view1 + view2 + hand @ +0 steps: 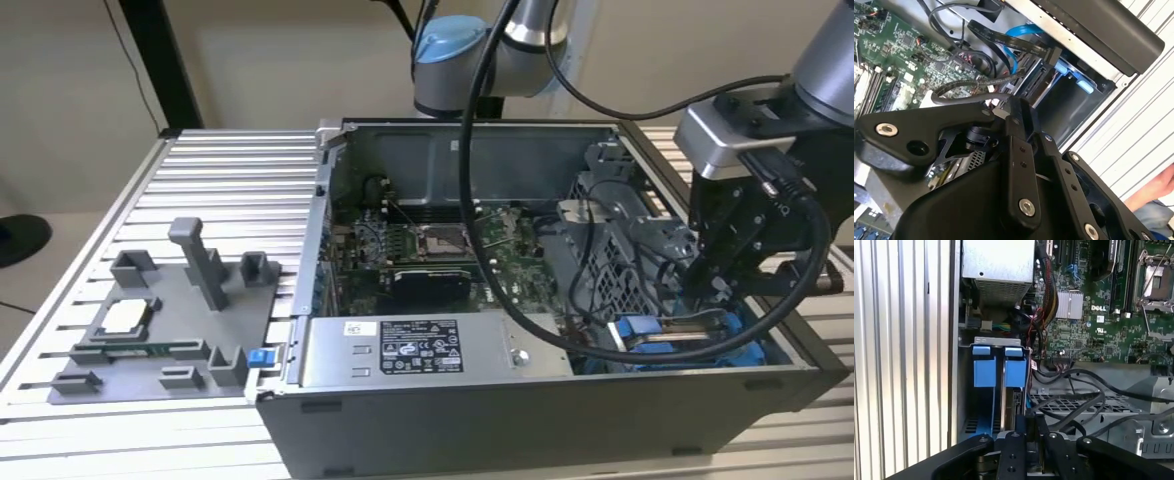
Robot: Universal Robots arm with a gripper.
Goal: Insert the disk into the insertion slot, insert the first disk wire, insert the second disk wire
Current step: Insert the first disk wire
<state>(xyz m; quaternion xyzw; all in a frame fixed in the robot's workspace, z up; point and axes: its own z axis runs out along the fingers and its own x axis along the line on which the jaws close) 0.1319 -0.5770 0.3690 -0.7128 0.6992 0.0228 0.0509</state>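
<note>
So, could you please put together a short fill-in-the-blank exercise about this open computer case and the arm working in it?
1. The disk sits in a ____ plastic carrier.
2. In the exterior view, the gripper reaches into the computer case at that view's ____ end.
3. The grey fixture lies on the slatted table to the exterior view's ____ of the case.
Missing words: blue; right; left.
</note>
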